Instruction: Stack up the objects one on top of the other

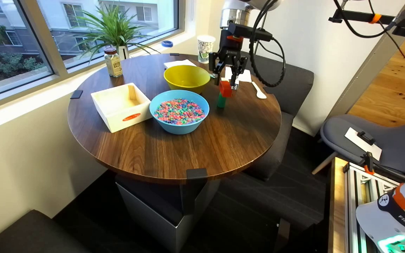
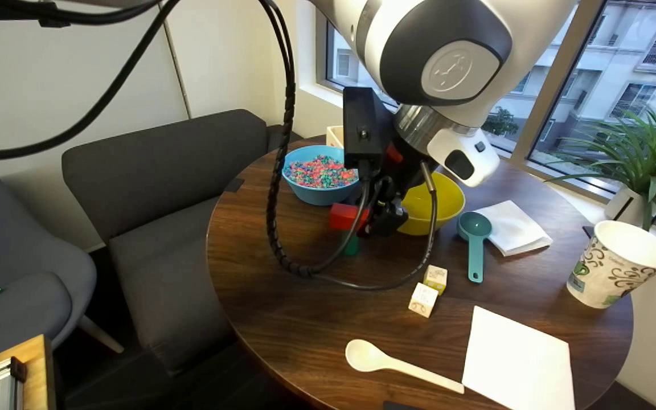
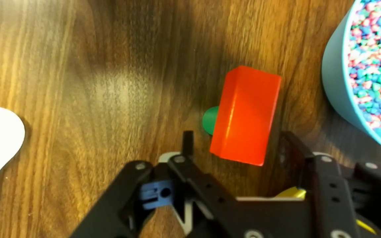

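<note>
Block of glossy red (image 3: 248,115) tops upright green cylinder (image 1: 221,102)

In the wrist view, the black two-fingered gripper (image 3: 238,137) spans the bottom of the frame. Its fingers (image 3: 188,142) stand spread, one left and one right of the oblong block, wood grain showing in each gap, so the block is unclasped. The block lies right of centre in that view, the cylinder's rounded green edge peeking out at its left. In an exterior view, the cylinder stands on a round brown wooden table (image 1: 146,151), just right of centre in the upper half of the frame; a light blue bowl of coloured bits (image 1: 179,129) and a yellow bowl (image 1: 185,75) are near it to the left. In an exterior view, black cables (image 2: 271,213) loop before the pair at mid-frame; a cream spoon (image 2: 390,364) lies at bottom centre.
</note>
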